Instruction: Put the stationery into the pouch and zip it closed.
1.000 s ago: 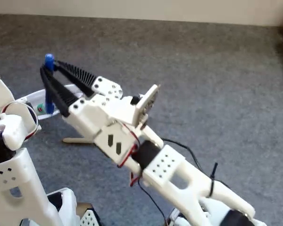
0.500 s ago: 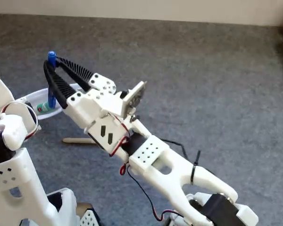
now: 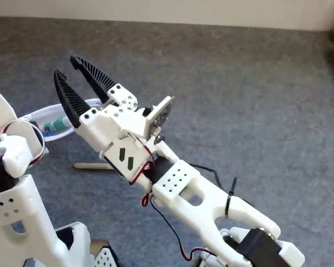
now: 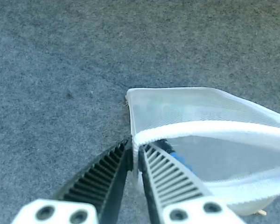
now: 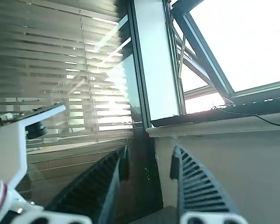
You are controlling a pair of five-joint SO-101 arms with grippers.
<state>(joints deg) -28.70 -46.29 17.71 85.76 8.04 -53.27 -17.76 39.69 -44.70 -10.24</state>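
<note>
A white mesh pouch (image 3: 39, 118) lies open on the grey carpet at the left. Inside it I see an item with green and blue (image 3: 53, 125). My right gripper (image 3: 64, 65) hangs above the pouch, tilted upward, open, with nothing between its black fingers. In the right wrist view that gripper (image 5: 149, 163) faces a window and blinds. My left gripper (image 4: 134, 148) is shut on the rim of the pouch (image 4: 200, 112), holding its mouth open. A blue item (image 4: 179, 161) shows through the mesh. A thin wooden stick (image 3: 92, 165) lies on the carpet beside the pouch.
The left arm's white body (image 3: 16, 189) stands at the near left, close to the pouch. The right arm's links (image 3: 200, 200) stretch across the middle from the near right. Grey carpet (image 3: 256, 100) spreads to the right and far side.
The right gripper held a blue pen upright over the pouch; its fingers have now opened and the pen is gone from between them. The left arm has not moved.
</note>
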